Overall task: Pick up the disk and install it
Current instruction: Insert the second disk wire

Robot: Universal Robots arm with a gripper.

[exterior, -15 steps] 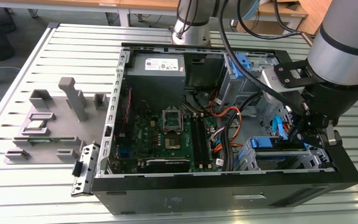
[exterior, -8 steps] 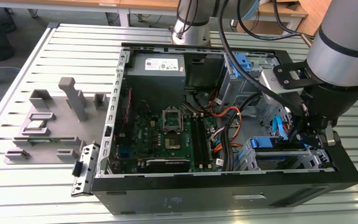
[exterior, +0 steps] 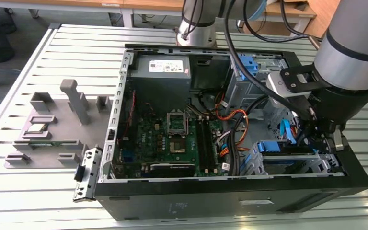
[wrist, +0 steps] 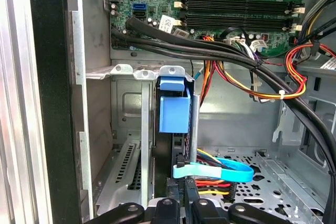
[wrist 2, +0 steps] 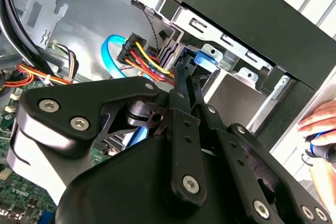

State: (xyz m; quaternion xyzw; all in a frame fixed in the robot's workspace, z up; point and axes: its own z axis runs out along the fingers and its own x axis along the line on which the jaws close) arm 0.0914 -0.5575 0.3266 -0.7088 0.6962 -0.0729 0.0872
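Looks like we're mostly done: the silver disk in its blue plastic carrier point(wrist: 174, 109) sits upright in the drive cage at frame centre, our black tool point(wrist: 184, 205) pressed together just beneath it.

One open computer case point(exterior: 235, 201), two arms (grey), one gripper point(wrist 2: 184, 85), one disk point(wrist: 174, 109), one hand point(wrist 2: 319, 124)
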